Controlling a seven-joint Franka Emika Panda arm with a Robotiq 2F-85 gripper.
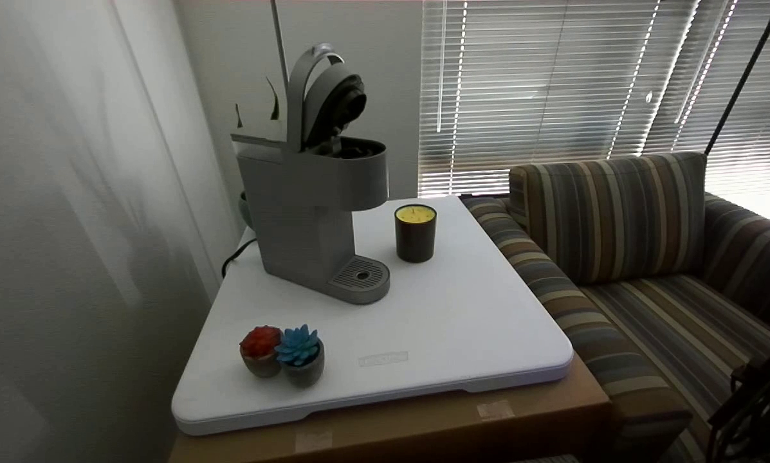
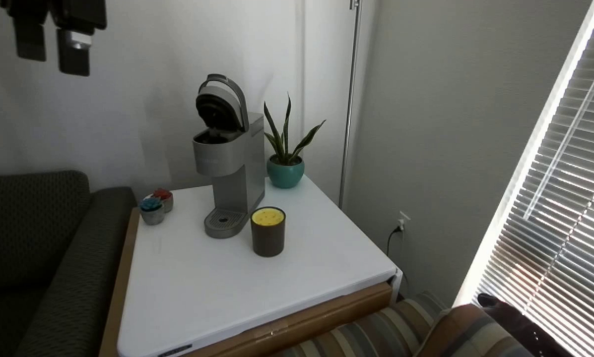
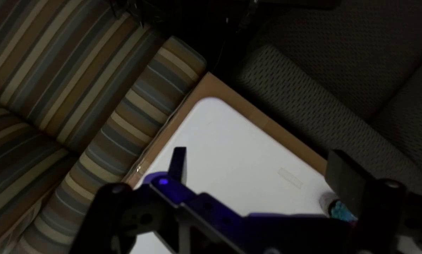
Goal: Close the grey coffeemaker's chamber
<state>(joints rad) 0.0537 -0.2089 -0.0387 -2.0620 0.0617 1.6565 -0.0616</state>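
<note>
Fingers, spread wide and empty, hang well apart from the grey coffeemaker, whose chamber stands raised; the closing appears wholly undone.

In an exterior view we look over the table to the blinds, little plants close. In an exterior view we face a wall, those plants farther. Both show the machine. The wrist view looks down at a table corner.
</note>
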